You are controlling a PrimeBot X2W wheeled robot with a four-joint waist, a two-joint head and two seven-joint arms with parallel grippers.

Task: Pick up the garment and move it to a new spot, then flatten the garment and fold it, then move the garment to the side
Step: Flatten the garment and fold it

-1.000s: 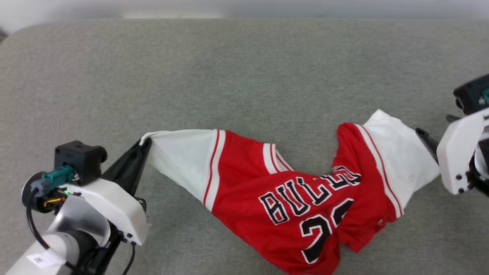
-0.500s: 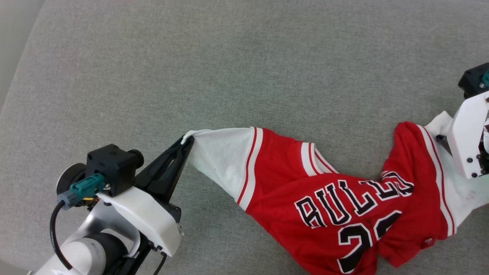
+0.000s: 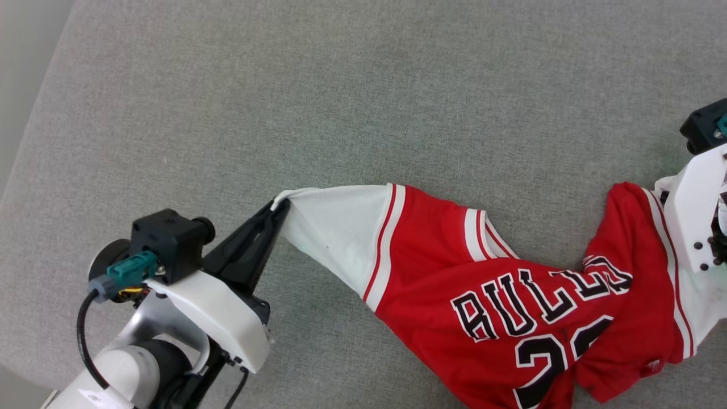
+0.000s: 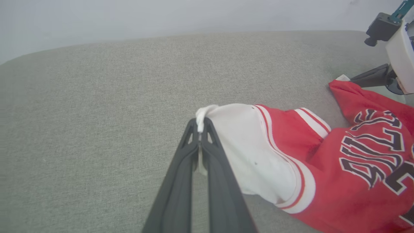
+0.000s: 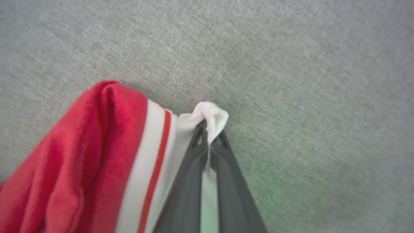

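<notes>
The garment (image 3: 454, 267), a red jersey with white sleeves and black "BULLS" lettering, lies stretched and twisted between both grippers, mostly on a grey padded surface. My left gripper (image 3: 278, 205) is shut on the tip of one white sleeve (image 4: 200, 118), with cloth bunched at the fingertips. My right gripper (image 5: 208, 129) is shut on the other white sleeve tip; in the head view its white housing (image 3: 696, 221) covers the fingers. The jersey body (image 4: 355, 174) lies toward the lower right, and its lower part runs out of the head view.
The grey fabric surface (image 3: 363, 91) spreads wide behind and left of the jersey. Its rounded left edge (image 3: 28, 142) borders a pale floor strip. In the left wrist view the right arm (image 4: 396, 51) stands at the far right.
The head view has swung left and down, so the whole scene shifted right. My left gripper keeps its hold on one sleeve, my right gripper has closed on the other, and the jersey looks a little more drawn out between them.
</notes>
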